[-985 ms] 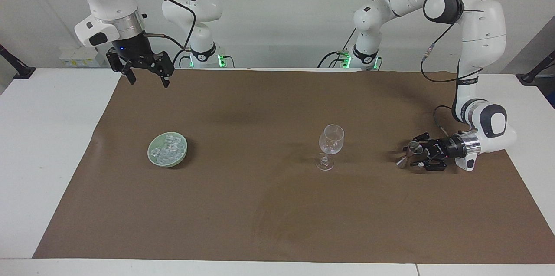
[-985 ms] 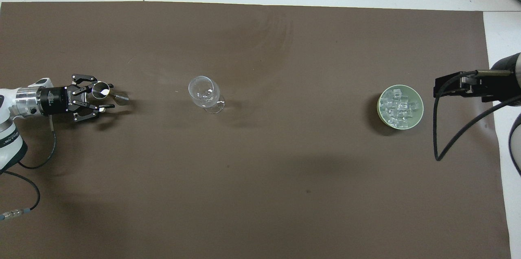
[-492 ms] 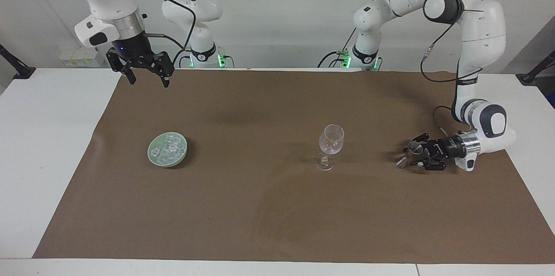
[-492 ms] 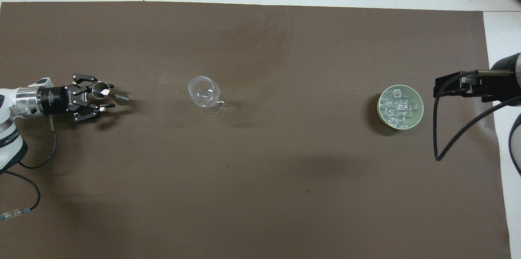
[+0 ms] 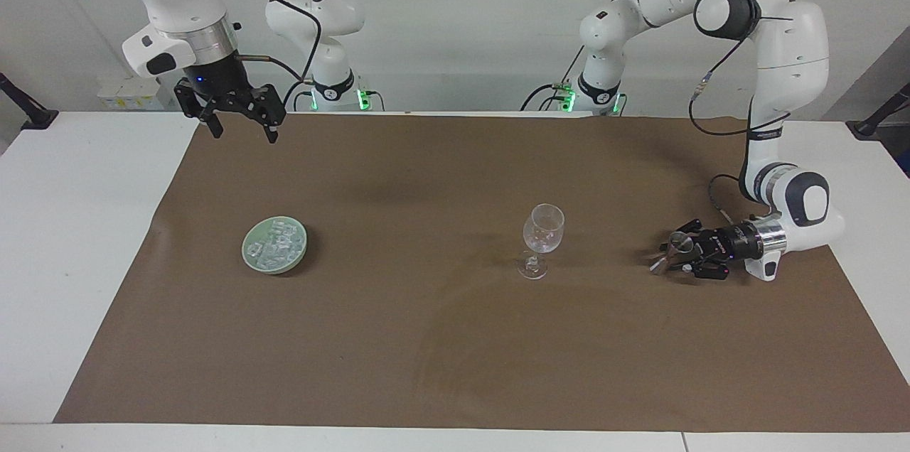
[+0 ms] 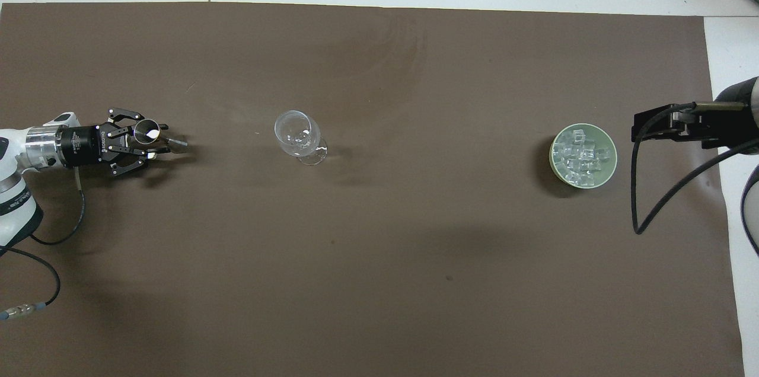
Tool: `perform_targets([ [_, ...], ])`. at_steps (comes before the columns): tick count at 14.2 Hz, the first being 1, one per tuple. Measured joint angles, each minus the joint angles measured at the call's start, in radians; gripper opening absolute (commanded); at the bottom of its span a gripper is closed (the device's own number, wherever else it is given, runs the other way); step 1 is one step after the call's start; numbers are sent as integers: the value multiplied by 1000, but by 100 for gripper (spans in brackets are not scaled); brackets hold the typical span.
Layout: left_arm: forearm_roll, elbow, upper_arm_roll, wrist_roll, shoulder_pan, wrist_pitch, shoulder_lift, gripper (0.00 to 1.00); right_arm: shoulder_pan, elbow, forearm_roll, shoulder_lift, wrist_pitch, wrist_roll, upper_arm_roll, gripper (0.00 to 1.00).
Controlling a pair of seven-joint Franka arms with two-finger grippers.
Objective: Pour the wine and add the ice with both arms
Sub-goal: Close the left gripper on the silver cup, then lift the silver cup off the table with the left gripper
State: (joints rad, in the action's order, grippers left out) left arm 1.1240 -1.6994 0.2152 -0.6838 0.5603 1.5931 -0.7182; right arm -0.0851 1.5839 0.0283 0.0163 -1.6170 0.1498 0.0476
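While the wine glass (image 5: 543, 228) stands empty and the ice (image 5: 276, 244) sits undisturbed, left gripper (image 5: 673, 255) brackets a small metal cup (image 5: 678, 244), its grip unclear, and right gripper (image 5: 238, 126) waits, spread wide.

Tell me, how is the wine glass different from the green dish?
The wine glass stands tall on a thin stem; the green dish sits low and wide. The wine glass is clear; the green dish is pale green. The wine glass looks empty; the green dish holds ice. Both stand on the brown mat.

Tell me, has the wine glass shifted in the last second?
No. The wine glass stands on the same spot of the brown mat, between the ice dish and the left end effector.
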Motion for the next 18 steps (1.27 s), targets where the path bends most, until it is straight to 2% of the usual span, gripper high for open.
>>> perform_targets([
  [3, 0, 0, 0, 1, 0, 0, 0, 43, 0, 0, 0, 0, 0, 0, 0, 100],
  [14, 1, 0, 0, 1, 0, -7, 0, 1, 0, 0, 0, 0, 0, 0, 0, 100],
  [18, 1, 1, 5, 0, 0, -8, 0, 0, 0, 0, 0, 0, 0, 0, 0, 100],
])
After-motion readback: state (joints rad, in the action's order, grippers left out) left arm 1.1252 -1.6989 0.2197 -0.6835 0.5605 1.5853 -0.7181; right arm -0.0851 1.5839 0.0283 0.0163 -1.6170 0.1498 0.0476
